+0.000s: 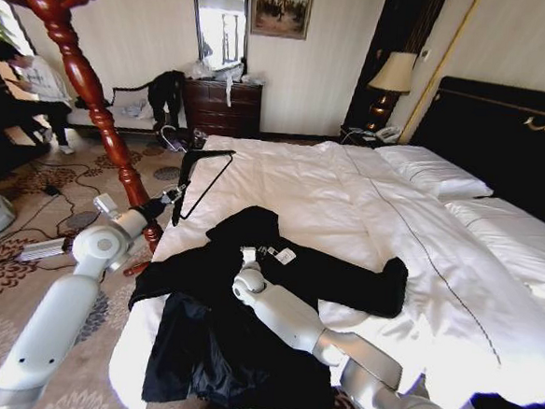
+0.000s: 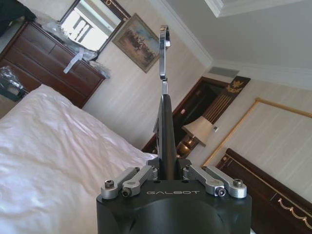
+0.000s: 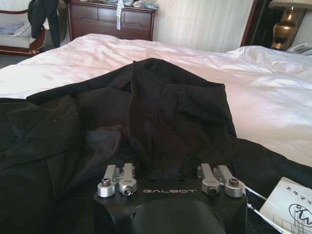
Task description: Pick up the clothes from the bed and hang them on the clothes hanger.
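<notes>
The clothes [image 1: 342, 277], one black coat with a small white tag [image 1: 284, 255], lie spread over the near left part of the white bed [image 1: 349, 186]. My right gripper [image 1: 248, 260] rests on the coat by the collar and tag; in the right wrist view its front [image 3: 166, 162] is buried in a raised fold of the coat [image 3: 161, 107]. My left gripper [image 1: 174, 199] hovers at the bed's left edge, shut on the clothes hanger, a thin black triangular frame [image 1: 205, 175] with a chrome hook [image 2: 164, 48]. The coat rack [image 1: 86, 83], a reddish-brown wooden stand, leans just behind the left arm.
A dark dresser [image 1: 225, 108] and a sofa with a dark garment [image 1: 164, 92] line the far wall. Cables [image 1: 49, 194] trail across the patterned carpet on the left. A black headboard [image 1: 502, 136], pillows and a bedside lamp [image 1: 392, 74] are on the right.
</notes>
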Controlling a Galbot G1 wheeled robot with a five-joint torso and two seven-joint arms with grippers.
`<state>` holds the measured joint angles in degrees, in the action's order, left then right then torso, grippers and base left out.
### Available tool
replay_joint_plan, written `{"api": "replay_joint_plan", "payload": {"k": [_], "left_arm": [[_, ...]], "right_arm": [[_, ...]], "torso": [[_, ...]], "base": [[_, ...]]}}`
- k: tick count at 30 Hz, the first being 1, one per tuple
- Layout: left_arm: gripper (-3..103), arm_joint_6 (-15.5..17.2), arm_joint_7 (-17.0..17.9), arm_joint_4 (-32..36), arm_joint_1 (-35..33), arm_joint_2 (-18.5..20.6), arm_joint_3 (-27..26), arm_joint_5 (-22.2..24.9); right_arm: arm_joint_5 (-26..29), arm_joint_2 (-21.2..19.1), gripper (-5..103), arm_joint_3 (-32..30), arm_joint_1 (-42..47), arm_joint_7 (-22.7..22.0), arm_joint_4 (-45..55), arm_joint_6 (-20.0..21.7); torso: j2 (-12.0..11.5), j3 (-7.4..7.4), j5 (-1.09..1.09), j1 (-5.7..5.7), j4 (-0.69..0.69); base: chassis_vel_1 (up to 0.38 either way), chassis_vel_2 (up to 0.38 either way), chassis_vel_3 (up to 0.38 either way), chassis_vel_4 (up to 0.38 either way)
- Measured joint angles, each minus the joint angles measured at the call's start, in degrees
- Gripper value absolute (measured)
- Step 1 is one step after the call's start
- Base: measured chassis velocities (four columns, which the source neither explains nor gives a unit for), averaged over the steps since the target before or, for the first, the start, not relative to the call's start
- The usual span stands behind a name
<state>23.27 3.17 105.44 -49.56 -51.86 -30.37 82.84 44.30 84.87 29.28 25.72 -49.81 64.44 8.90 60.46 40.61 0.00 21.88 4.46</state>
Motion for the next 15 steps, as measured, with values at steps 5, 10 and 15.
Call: {"api": "replay_joint_plan", "payload": {"k": [5, 10, 15], "left_arm": [[16, -0.1, 0.0, -0.4, -0.4, 0.0, -0.1, 0.0], [16, 0.0, 0.1, -0.5, -0.6, 0.2, 0.0, 0.5], [16, 0.1, -0.1, -0.5, -1.7, 2.7, 1.9, 1.3]], "right_arm": [[3.2, -2.0, 28, -0.5, -0.2, -0.3, 2.4, 0.0], [5.5, -3.4, 18, -1.0, -0.4, -0.1, 3.8, 0.0], [9.7, -6.3, 1, -2.4, -0.3, 0.9, 7.6, 0.0]], "torso": [[0.0, 0.0, 0.0, 0.0, 0.01], [0.0, 0.0, 0.0, 0.0, 0.0], [0.0, 0.0, 0.01, 0.0, 0.01]], "base": [[0.0, 0.0, 0.0, 0.0], [0.0, 0.0, 0.0, 0.0], [0.0, 0.0, 0.0, 0.0]]}}
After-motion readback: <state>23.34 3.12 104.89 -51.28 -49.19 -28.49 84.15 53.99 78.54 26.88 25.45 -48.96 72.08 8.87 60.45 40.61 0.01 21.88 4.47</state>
